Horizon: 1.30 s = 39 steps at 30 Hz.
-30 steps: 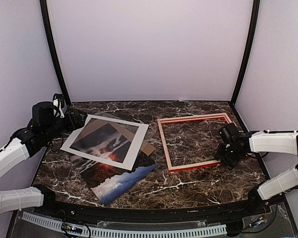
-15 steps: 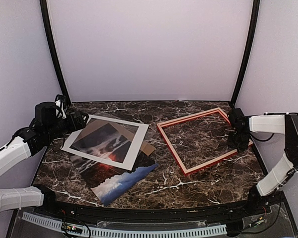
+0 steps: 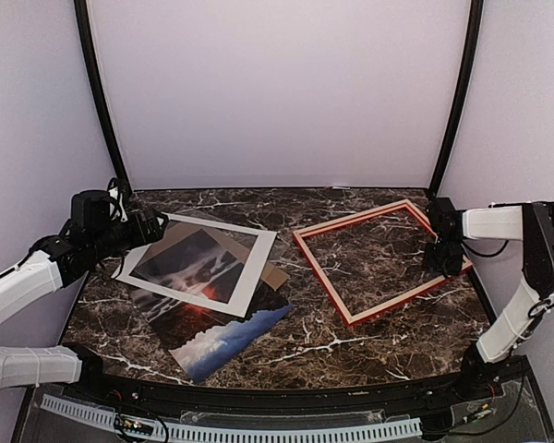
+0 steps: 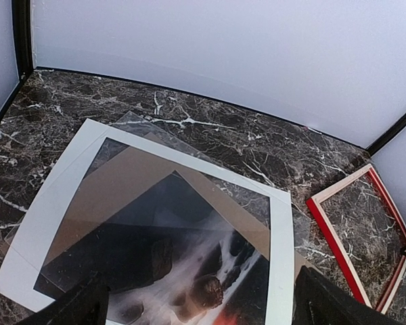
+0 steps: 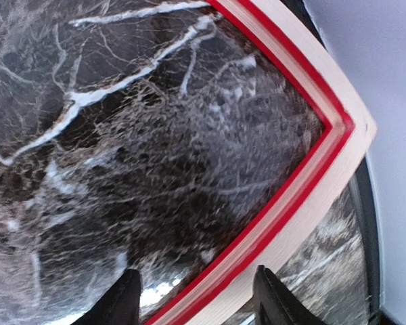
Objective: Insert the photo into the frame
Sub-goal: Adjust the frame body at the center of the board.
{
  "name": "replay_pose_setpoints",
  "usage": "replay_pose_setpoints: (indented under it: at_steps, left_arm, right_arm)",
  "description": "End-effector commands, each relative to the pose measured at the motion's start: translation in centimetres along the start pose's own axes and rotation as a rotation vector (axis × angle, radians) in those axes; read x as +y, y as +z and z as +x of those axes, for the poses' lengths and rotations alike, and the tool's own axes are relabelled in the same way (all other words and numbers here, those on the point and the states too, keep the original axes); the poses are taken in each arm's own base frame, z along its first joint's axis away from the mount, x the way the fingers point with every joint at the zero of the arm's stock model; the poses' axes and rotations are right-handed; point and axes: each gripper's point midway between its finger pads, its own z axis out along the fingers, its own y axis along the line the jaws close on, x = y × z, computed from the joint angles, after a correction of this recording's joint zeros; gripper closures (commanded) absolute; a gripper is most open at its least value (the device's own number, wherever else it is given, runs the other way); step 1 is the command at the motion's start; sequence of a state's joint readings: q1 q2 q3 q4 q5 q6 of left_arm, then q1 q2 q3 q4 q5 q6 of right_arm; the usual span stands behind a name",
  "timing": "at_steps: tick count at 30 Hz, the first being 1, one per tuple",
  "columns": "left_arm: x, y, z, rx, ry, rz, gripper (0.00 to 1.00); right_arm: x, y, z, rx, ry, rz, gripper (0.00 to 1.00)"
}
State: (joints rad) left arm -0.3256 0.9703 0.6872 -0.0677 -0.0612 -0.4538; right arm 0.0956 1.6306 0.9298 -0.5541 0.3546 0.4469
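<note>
The photo (image 3: 223, 339), a dark landscape with a red glow, lies at the near left, mostly under the white-grey mat (image 3: 256, 274). Part of it shows through the mat's window in the left wrist view (image 4: 189, 271). The red frame (image 3: 323, 277) lies flat at the right, turned like a diamond. My left gripper (image 3: 148, 224) is open and empty above the mat's far left corner (image 4: 199, 319). My right gripper (image 3: 440, 254) is open at the frame's right corner. Its fingers (image 5: 125, 301) stand on either side of the frame's rail (image 5: 325, 156).
A brown backing board (image 3: 275, 277) lies beneath the photo, and shows through the window (image 4: 122, 196). The frame's left corner shows at the right of the left wrist view (image 4: 331, 233). Black corner posts and pale walls close in the dark marble table (image 3: 369, 346).
The frame has swung counter-clockwise, and its right end has moved back toward the right wall together with my right gripper. My left gripper has edged slightly right over the mat.
</note>
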Motion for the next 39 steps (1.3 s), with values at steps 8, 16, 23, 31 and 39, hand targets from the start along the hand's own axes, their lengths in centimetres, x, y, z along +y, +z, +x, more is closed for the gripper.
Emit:
replay_pose_setpoints:
  at_steps: [8,16,23,31,39]
  left_arm:
    - [-1.1,-0.3,-1.0,-0.034,-0.008,0.043,0.01]
    - [-1.3,-0.2,-0.8,-0.03,-0.013,0.06,0.01]
    - [-1.5,-0.4,-1.1,-0.042,-0.018,0.071,0.01]
    - [-1.4,-0.4,-1.2,-0.047,-0.017,0.064,0.01]
    - [-0.8,0.5,0.2,0.026,-0.007,0.025,0.01]
  right_arm:
    - [0.1,-2.4,2.1,-0.034,0.197,-0.136,0.24]
    - [1.3,-0.7,4.3,0.02,0.235,-0.198,0.18]
    - [0.2,0.5,4.1,0.028,0.207,-0.14,0.31]
    - [-2.0,1.2,2.7,0.036,0.221,-0.132,0.56]
    - [-3.0,1.6,1.6,0.046,0.061,-0.08,0.75]
